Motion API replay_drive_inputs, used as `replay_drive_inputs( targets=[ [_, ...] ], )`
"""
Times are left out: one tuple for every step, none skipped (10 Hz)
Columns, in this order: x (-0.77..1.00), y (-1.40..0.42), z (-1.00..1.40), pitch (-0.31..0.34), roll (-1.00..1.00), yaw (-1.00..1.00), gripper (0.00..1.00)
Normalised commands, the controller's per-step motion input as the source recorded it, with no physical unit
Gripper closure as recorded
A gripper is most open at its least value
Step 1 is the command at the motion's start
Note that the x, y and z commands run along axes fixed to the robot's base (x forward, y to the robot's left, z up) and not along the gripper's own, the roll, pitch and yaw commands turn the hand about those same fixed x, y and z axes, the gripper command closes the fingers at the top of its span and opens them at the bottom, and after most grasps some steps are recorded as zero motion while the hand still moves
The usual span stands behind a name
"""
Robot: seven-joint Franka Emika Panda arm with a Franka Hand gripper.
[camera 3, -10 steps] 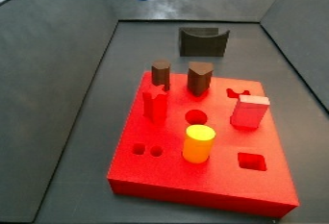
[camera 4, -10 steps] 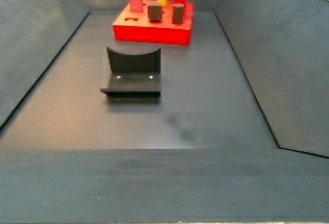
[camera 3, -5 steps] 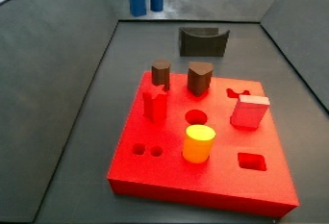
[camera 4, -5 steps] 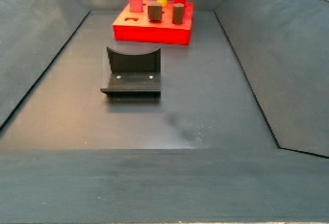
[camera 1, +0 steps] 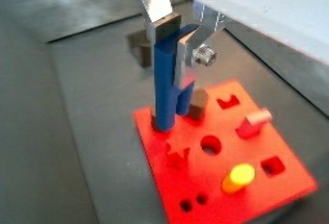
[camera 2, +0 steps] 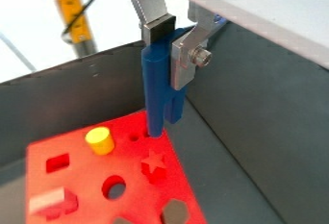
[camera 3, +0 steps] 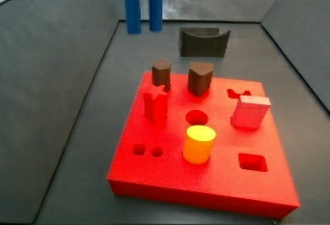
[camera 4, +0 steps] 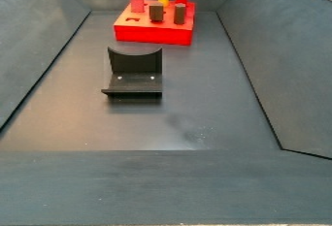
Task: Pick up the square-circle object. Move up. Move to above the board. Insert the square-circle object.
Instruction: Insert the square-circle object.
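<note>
The desk (camera 4: pixel 182 113) is a dark walled floor, and the fixture (camera 4: pixel 134 71) stands on it. Below our claw (camera 1: pixel 176 41) lies the board (camera 3: pixel 206 161), bright red, with pegs standing in it and open holes. We judge the next move to be straight down. Our claw is clamped on the square-circle object (camera 1: pixel 167 79), a long blue piece hanging upright from the fingers (camera 2: pixel 157 24), long axis vertical, lower end above the board in both wrist views, not yet inserted.
</note>
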Motion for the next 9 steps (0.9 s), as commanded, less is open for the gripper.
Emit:
replay_drive_inputs(
  targets=[
    [0.0, -0.15, -0.37, 0.074, 0.03, -0.93, 1.0],
    [0.0, -0.15, -0.38, 0.137, 0.04, -0.89, 1.0],
    [0.0, -0.13, -0.41, 0.034, 0.04, -0.97, 1.0],
    [0.0, -0.18, -0.28, 0.0, 0.0, -0.97, 1.0],
    [0.13, -0.31, -0.27, 0.0, 0.0, -0.8, 1.0],
    [0.38, -0.56, -0.43, 0.0, 0.0, -0.45, 1.0],
    [0.46, -0.74, -0.57, 0.0, 0.1, -0.16, 1.0],
    [0.51, -0.65, -0.53, 0.037, 0.15, -0.12, 1.0],
    [0.37, -0.63, -0.57, 0.123, 0.25, 0.0, 1.0]
  ],
)
